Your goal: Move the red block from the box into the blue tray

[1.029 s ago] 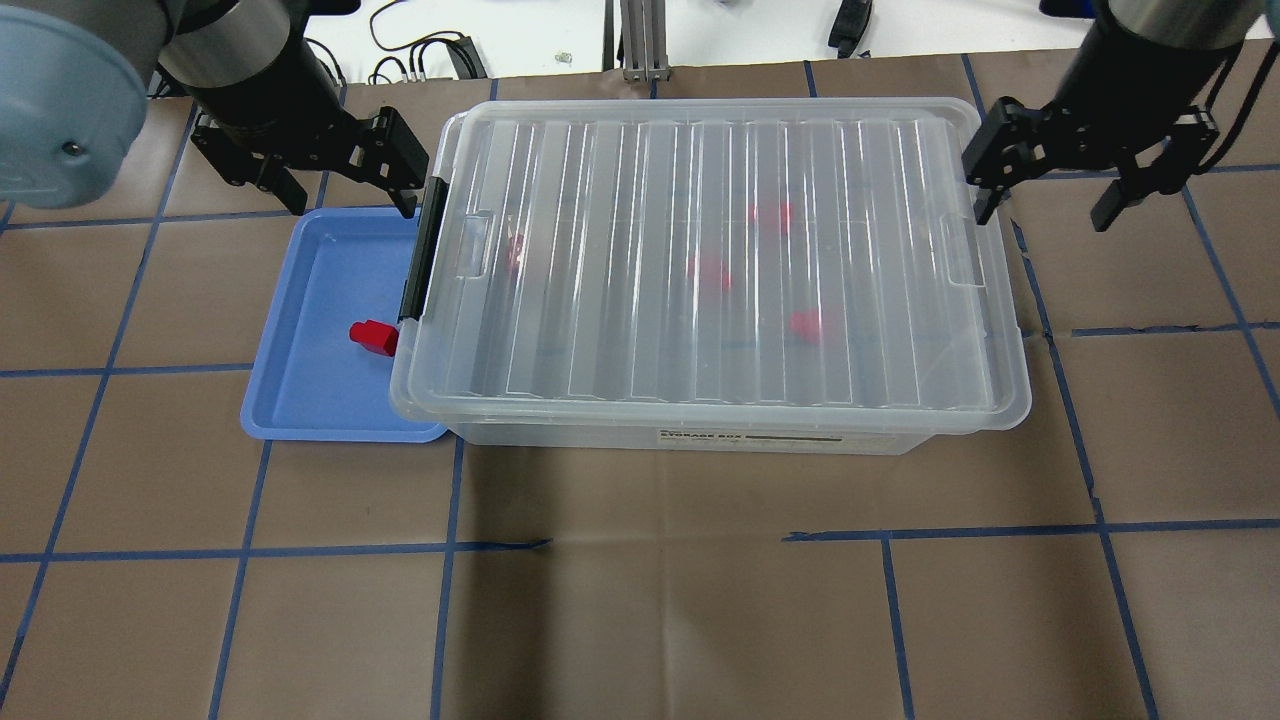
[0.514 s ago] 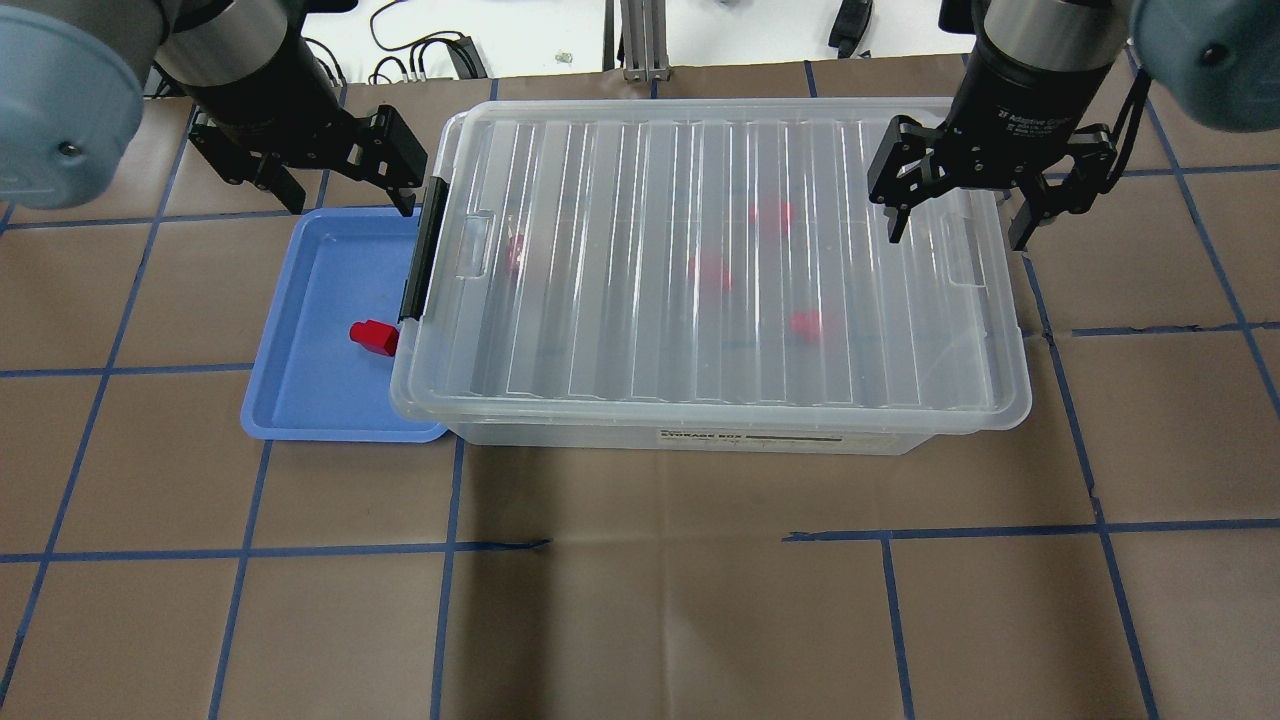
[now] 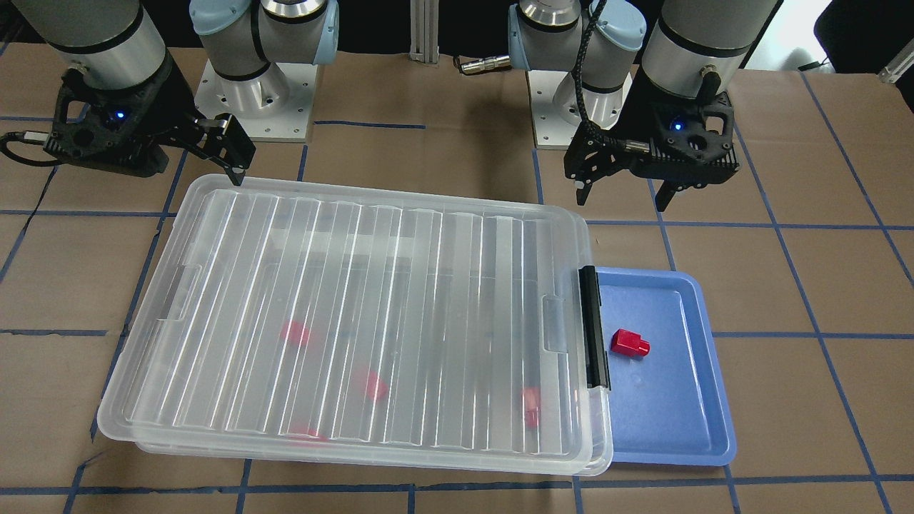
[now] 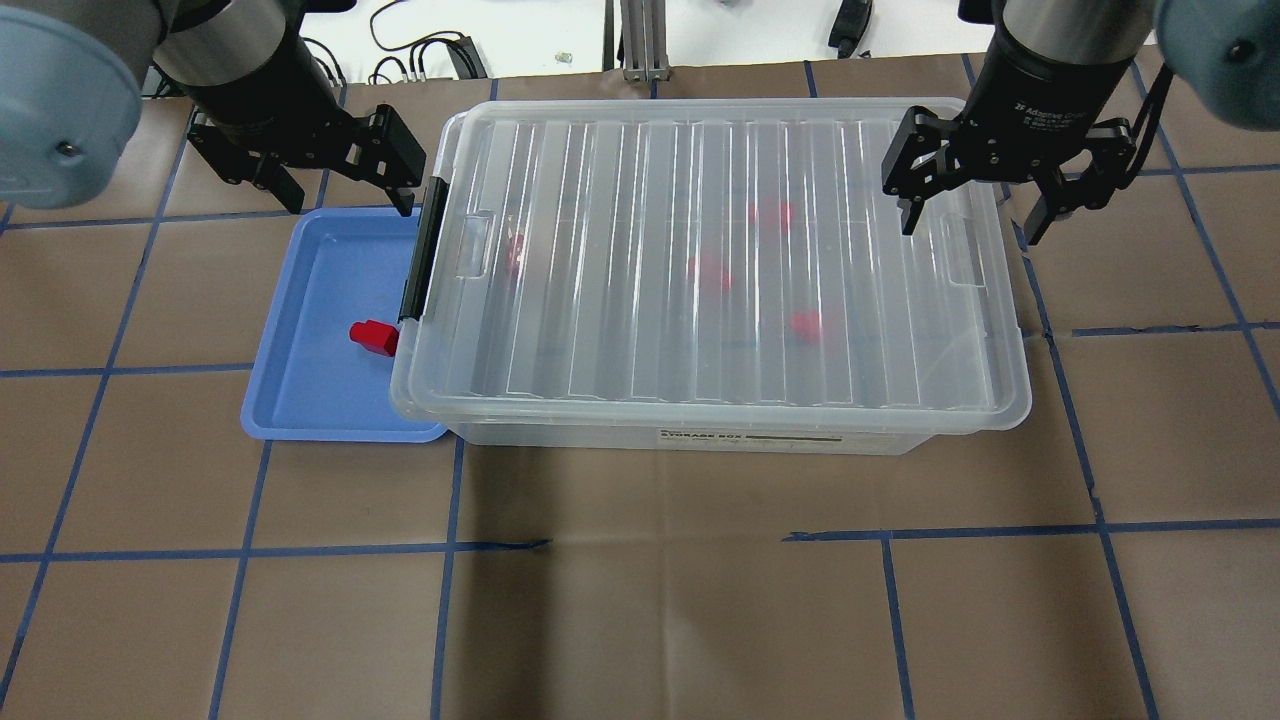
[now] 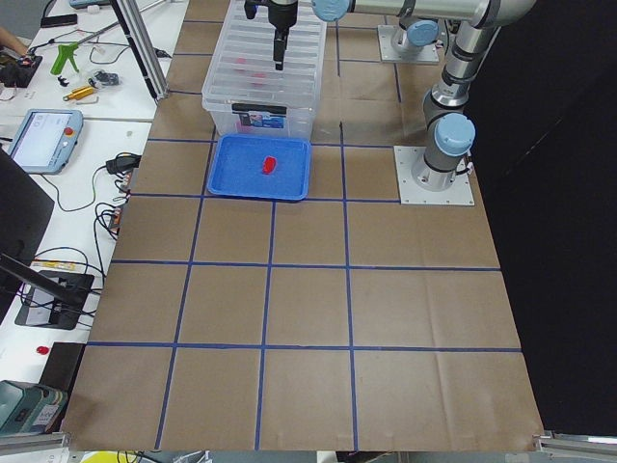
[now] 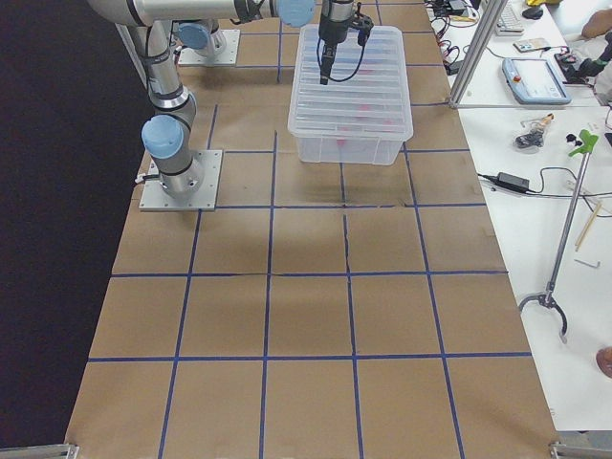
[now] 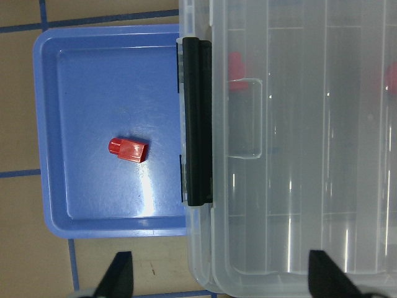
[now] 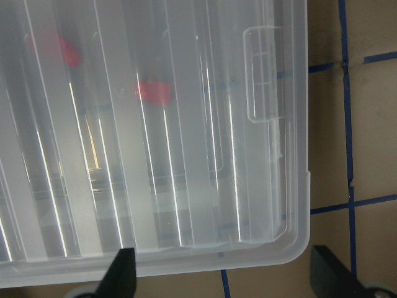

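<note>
One red block (image 4: 374,338), loose in blue tray (image 4: 300,400), close to the side under the rim of the box (image 4: 700,437); placement judged done. On box: lid (image 4: 600,250) shut, black clip (image 4: 422,250) down, other blocks (image 4: 808,323) inside. Above tray's far edge: left gripper (image 4: 347,200), jaws apart, empty. Above lid's opposite end: right gripper (image 4: 970,228), jaws apart, empty. Left to do: arm retreat, if anything.

red blocks (image 4: 708,272) blur beneath the box lid (image 4: 600,340).

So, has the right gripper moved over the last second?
Yes. In the overhead view the right gripper was outside the box, past its right short end; it now hangs above that end, having shifted leftward.
</note>
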### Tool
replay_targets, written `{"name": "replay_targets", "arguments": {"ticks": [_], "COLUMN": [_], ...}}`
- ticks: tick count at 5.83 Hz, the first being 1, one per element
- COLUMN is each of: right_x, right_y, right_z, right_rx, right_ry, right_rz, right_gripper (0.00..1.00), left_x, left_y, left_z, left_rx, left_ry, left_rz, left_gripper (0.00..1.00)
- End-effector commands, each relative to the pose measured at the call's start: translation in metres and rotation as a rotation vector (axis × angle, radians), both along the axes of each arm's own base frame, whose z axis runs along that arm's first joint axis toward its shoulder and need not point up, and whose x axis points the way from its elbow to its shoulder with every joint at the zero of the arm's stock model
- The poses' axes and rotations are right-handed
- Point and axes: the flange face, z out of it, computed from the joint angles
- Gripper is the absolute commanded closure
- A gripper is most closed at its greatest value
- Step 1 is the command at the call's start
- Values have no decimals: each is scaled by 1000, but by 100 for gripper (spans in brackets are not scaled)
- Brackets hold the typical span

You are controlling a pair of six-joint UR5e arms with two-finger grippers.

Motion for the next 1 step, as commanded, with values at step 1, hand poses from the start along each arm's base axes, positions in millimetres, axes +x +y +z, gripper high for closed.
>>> {"name": "replay_targets", "arguments": {"ticks": [1], "right_x": [0], "right_y": [0], "right_z": [0], "right_rx": [2], "right_ry": [-1], "right_rz": [-1], "right_gripper": [0], "left_x": [1], "left_y": [-1], "left_z": [-1], "left_rx": [2], "left_ry": [0], "left_rz": [1], "left_gripper": [1]}}
